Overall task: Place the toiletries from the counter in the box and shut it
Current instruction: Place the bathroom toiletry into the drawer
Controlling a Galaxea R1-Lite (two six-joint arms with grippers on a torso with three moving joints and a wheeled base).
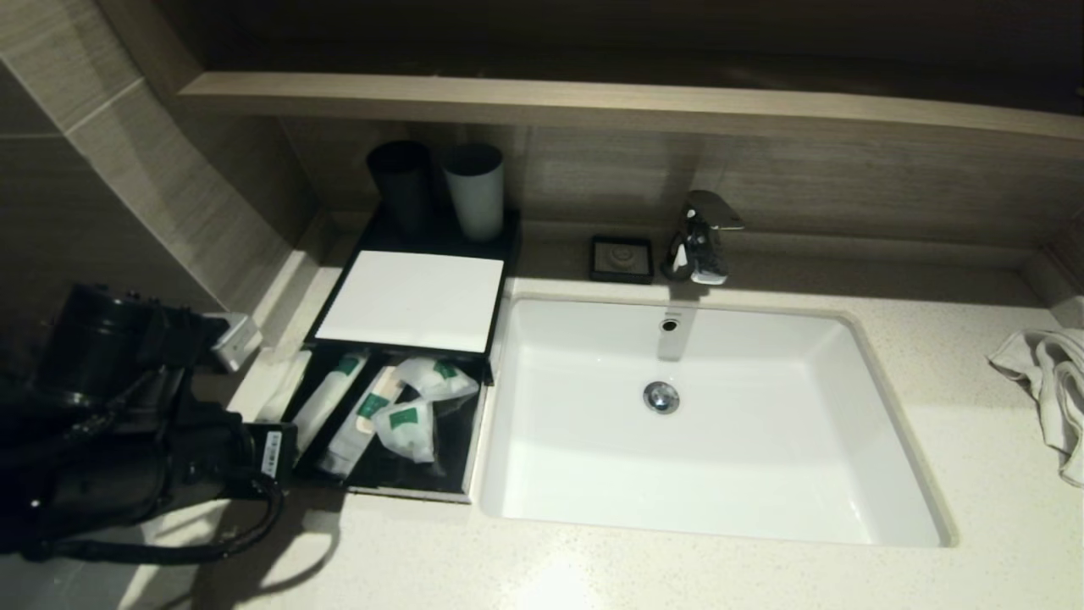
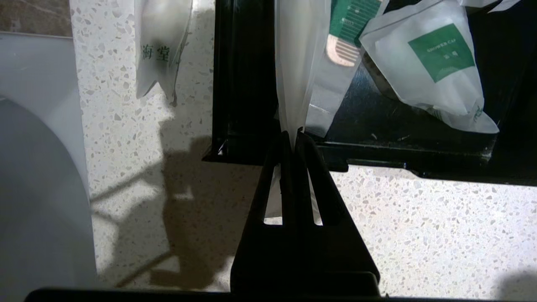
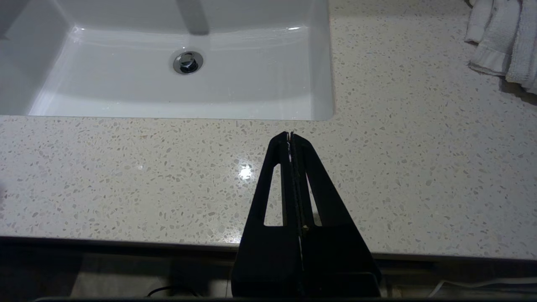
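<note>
The counter (image 1: pixel 694 576) is carrying a black box (image 1: pixel 474 440) just beside the sink (image 1: pixel 720 424), its drawer part standing open toward the robot and its white lid (image 1: pixel 411 298) lying behind. The left gripper (image 2: pixel 293 136) is sitting at the box's near left corner, clenched on the end of a long white packet (image 2: pixel 295 63) that is lying over the front wall into the box. The right gripper (image 3: pixel 290 136) is hanging shut and empty over bare counter in front of the sink. Inside the box, three more packets with green labels (image 1: pixel 405 424) are lying loosely overlapped. One packet (image 2: pixel 161 46) is lying outside, on the counter just beside the box's left wall. Risk, as judged: the held packet is thin, limp film, so releasing it while it is draped over the wall could leave its tail outside and jam the closing; the outside packet could likewise be overlooked or nudged further along the counter by the arm.
</note>
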